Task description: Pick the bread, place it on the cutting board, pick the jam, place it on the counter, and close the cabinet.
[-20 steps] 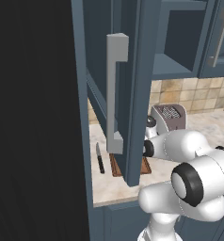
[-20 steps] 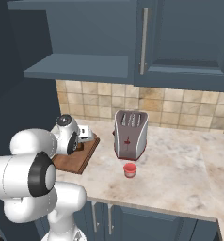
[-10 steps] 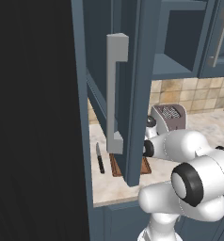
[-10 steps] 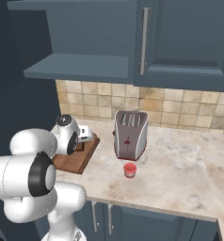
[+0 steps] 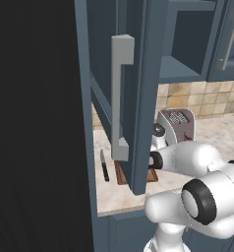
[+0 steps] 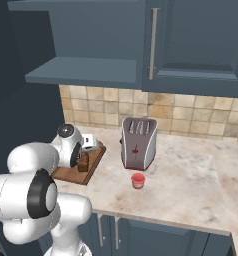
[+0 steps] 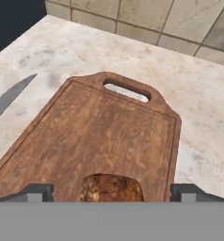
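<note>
Cutting board (image 6: 86,165) lay on the worktop (image 6: 191,185), left of the toaster (image 6: 138,143). Bread (image 6: 83,161) sat on the board, below the hand's (image 7: 111,192) fingertips (image 7: 36,192). Jam (image 6: 137,180) stood on the worktop just before the toaster. Knife (image 5: 104,166) lay left of the board. Cabinet (image 5: 138,98) door hung open above.

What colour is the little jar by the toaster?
Red, with a pinkish rim: the jam, clearest in the right base view.

Beige marbled counter (image 6: 191,175) and its load

On it lie the cutting board (image 7: 95,136) (handle cut-out toward the tiled wall), a knife (image 5: 104,165) just beside the board, the silver toaster (image 6: 139,143), and the red jam (image 6: 137,180) in front of the toaster.
</note>
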{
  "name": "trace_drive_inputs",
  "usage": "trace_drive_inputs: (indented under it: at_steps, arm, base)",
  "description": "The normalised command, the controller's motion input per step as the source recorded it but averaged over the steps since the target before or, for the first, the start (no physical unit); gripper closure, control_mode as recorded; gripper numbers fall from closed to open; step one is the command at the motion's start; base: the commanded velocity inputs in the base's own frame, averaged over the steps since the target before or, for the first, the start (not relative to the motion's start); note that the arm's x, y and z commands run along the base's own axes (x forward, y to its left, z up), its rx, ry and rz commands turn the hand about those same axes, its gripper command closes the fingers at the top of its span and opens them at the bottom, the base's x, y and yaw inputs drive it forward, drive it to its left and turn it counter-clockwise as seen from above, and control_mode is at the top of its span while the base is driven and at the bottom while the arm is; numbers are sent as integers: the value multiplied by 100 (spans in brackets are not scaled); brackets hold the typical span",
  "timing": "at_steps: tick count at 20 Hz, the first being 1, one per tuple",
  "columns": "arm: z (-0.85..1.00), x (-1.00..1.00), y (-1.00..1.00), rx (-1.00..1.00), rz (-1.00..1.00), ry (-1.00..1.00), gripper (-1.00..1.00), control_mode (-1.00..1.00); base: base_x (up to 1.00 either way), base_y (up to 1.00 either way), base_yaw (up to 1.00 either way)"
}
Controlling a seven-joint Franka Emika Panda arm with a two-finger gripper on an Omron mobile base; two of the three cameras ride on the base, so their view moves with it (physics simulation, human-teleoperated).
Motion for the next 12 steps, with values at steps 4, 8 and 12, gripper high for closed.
trace_drive_inputs:
  at_steps: [4, 8, 12]
  arm:
    - [0, -34, 0, 0, 0, -14, -100, -100]
    - [2, -40, 0, 0, 0, -17, -100, -100]
    - [5, -45, 0, 0, 0, -18, -100, -100]
  base:
    - [0, 0, 0]
    - [0, 0, 0]
    - [0, 0, 0]
